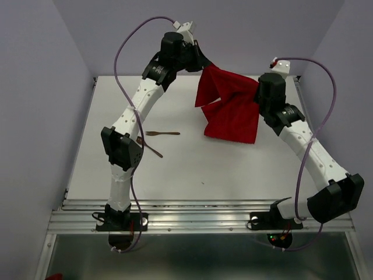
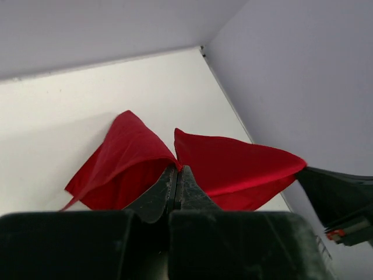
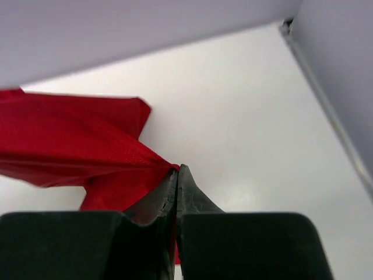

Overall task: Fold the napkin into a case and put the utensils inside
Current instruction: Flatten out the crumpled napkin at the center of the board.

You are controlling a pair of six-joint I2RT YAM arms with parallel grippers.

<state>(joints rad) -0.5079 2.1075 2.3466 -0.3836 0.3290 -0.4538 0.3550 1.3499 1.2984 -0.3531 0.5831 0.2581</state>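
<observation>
The red napkin (image 1: pixel 230 111) hangs above the far part of the white table (image 1: pixel 192 172), stretched between both grippers, its lower part draped down to the surface. My left gripper (image 1: pixel 205 63) is shut on its upper left corner. In the left wrist view the cloth (image 2: pixel 233 166) spreads out from the shut tips of that gripper (image 2: pixel 176 170). My right gripper (image 1: pixel 260 88) is shut on the right corner; its wrist view shows the cloth (image 3: pixel 76 143) pinched in the jaws (image 3: pixel 177 169). Two brown wooden utensils lie left of centre: a fork (image 1: pixel 163 133) and a second one (image 1: pixel 154 151) partly behind my left arm.
Grey walls close off the table at the back and on both sides. A metal rail (image 1: pixel 204 213) runs along the near edge, by the arm bases. My left arm's elbow (image 1: pixel 121 149) hangs just left of the utensils.
</observation>
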